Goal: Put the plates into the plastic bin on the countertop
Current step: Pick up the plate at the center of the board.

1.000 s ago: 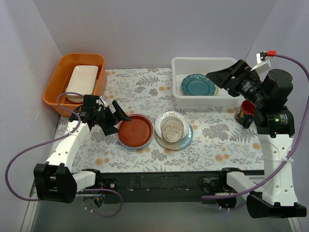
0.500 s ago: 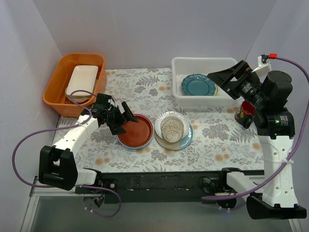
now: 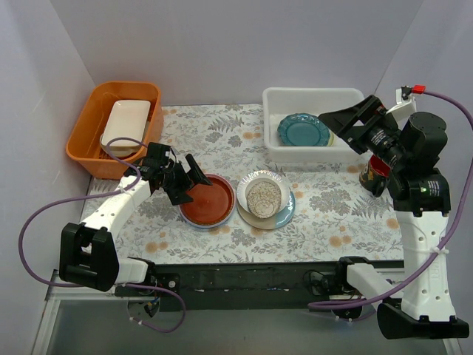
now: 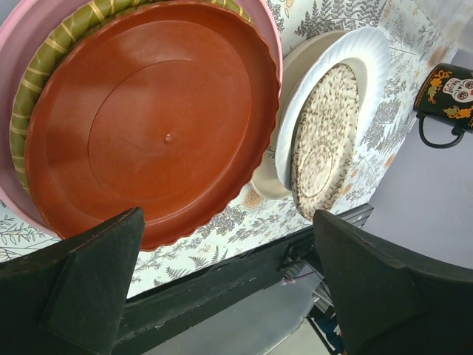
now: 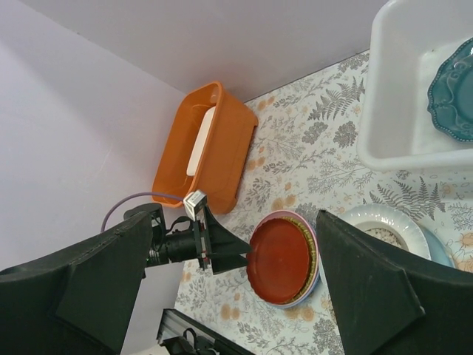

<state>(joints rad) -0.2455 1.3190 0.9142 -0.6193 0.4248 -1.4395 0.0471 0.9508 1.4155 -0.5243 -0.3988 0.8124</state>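
As the left gripper (image 3: 185,181) has swung in over the round red-brown plate (image 3: 209,201) stacked on the leaf-print countertop (image 3: 222,140), jaws wide and empty, a pick-up looks near. Left wrist: that plate fills the view between spread fingers (image 4: 89,281). Right wrist: the right gripper (image 5: 235,218), spread and empty, overlooks the white translucent plastic bin (image 5: 392,96) holding a teal scalloped plate (image 5: 454,89).

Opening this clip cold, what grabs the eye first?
The red-brown plate at the centre-left of the countertop, with the left tool open by its left rim. Next, the teal scalloped plate lying in the white plastic bin at back right, and the bright orange tub at back left.
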